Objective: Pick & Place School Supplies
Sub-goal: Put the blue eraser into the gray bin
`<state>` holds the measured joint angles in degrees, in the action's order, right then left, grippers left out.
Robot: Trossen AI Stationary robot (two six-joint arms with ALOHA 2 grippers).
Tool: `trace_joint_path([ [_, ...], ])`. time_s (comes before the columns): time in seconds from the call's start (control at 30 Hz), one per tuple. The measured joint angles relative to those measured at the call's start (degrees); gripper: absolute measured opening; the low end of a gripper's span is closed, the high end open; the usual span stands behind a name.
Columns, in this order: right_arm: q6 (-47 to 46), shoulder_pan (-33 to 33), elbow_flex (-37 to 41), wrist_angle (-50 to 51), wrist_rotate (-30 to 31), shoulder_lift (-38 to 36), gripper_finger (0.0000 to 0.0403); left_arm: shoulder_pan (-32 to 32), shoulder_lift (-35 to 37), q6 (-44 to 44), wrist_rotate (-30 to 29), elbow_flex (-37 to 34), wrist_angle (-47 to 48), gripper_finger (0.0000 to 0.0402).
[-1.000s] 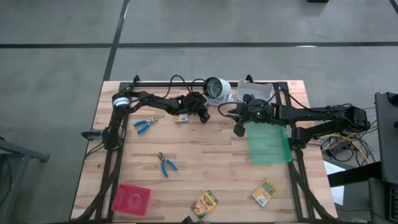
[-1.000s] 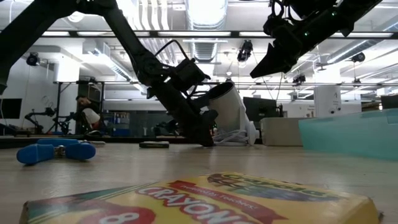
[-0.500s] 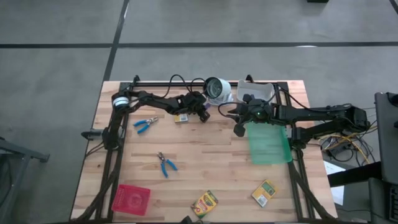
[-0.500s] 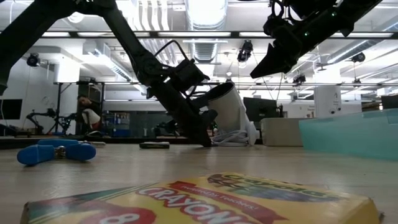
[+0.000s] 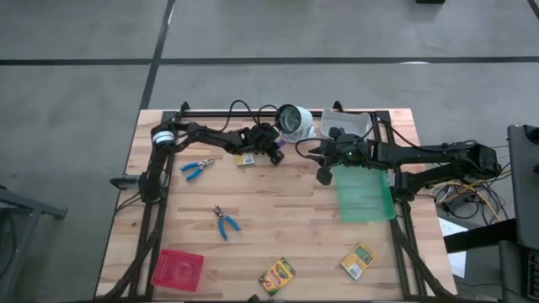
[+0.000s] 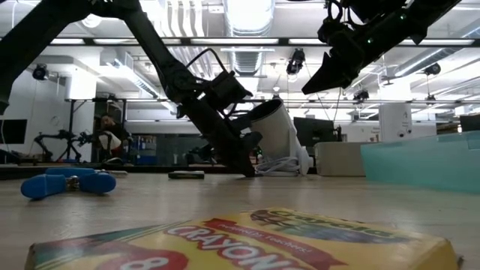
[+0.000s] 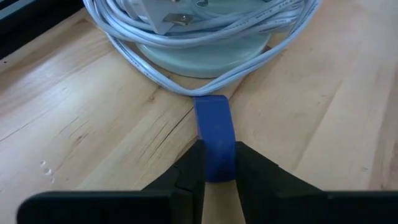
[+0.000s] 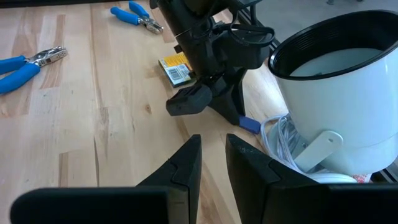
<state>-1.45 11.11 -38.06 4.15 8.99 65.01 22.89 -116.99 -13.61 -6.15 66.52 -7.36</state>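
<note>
- A wooden counter [image 5: 278, 219] stands on a grey floor, with a big bright workroom behind it.
- The left claw [image 7: 216, 165] is closed on a small blue piece [image 7: 214, 134], with one finger on each long side.
- The piece sits low on the counter near the middle of its far edge. Its tip is right beside the white cable [image 7: 186, 90] coiled around the white round thing [image 5: 295, 120].
- The piece looks light, stiff and smooth, so I think it could slip or twist. A grip across its middle, on the flat sides, seems safest.
- It is so close to the cable that a lift could snag it.
- A crayon box [image 5: 245, 159] lies just beside that claw. Such a box looks light and easy to crush, so hold its long sides softly.
- Two more boxes [image 5: 277, 273] [image 5: 358, 260] lie near the front edge.
- The right claw [image 5: 323, 175] hangs above the counter by the green bin [image 5: 365, 195]. Its gap is narrow and it holds nothing.
</note>
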Motion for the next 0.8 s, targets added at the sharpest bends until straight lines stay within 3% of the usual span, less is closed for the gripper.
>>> trace_joint_path([
  [0.8, 0.0, 0.0, 0.0, 0.0, 0.0, 0.0, 0.0068, -1.3, 2.5, 0.0, 1.3, -0.4, 3.2, 0.0071],
])
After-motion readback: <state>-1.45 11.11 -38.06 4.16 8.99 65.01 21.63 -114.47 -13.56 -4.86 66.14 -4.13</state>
